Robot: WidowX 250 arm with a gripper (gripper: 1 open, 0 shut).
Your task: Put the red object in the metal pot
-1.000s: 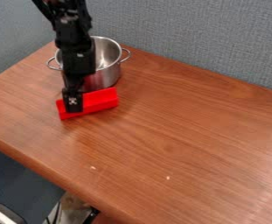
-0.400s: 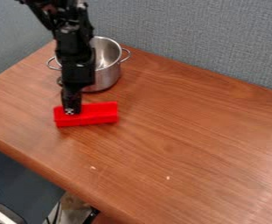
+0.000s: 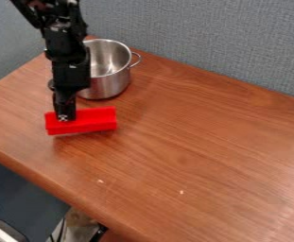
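Note:
The red object [image 3: 93,121], a bright red bar, lies level at the table's left side, in front of the metal pot [image 3: 105,77]. My gripper [image 3: 63,117] points straight down and is shut on the bar's left end, its black fingers pinching it. I cannot tell whether the bar rests on the wood or hangs just above it. The shiny pot stands upright behind and to the right of the gripper, a handle showing on its right side, and its inside looks empty.
The brown wooden table [image 3: 199,132] stretches out to the right and front. A grey wall runs behind the pot. The table's left and front edges lie close to the red bar.
The gripper has closed on the bar's left end. Gripper and bar have shifted together to the left and toward the front, away from the pot.

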